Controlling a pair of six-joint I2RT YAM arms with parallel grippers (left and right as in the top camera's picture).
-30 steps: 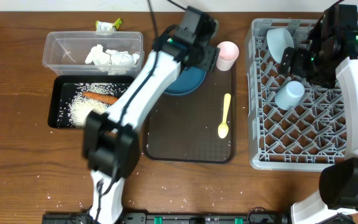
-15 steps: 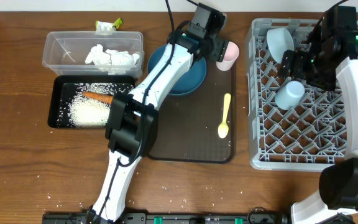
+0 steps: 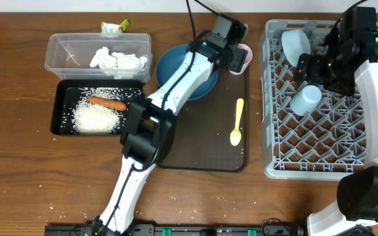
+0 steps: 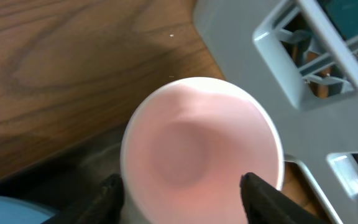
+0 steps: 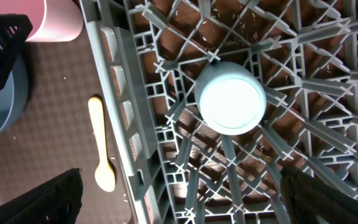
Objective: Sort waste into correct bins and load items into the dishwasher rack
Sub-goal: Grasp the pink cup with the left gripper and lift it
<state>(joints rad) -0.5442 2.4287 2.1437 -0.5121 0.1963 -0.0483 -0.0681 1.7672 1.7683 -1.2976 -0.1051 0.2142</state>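
Note:
The pink cup (image 3: 243, 58) stands upright at the far right corner of the dark-brown serving tray, beside the grey dishwasher rack (image 3: 271, 131). My left gripper (image 3: 233, 55) is open with one finger outside the pink cup (image 4: 201, 146) and the other over its opening. The dark blue plate (image 3: 188, 73) lies partly under my left arm. The pale yellow spoon (image 3: 237, 122) lies on the serving tray. My right gripper (image 3: 319, 68) is open and empty above the rack, over the upturned light blue cup (image 3: 305, 99). The pale bowl (image 3: 295, 42) leans in the rack's far left corner.
Tissues (image 3: 118, 60) lie in the clear tub (image 3: 56, 47). The carrot (image 3: 107, 103) and rice (image 3: 97, 118) lie in the black tray (image 3: 59, 108). The green-yellow wrapper (image 3: 114, 27) lies on the table behind the tub. The brown serving tray (image 3: 199, 141) sits between bins and rack.
My left arm has swung right from over the plate to the pink cup, and its fingers now straddle the cup's rim. The right arm has not moved.

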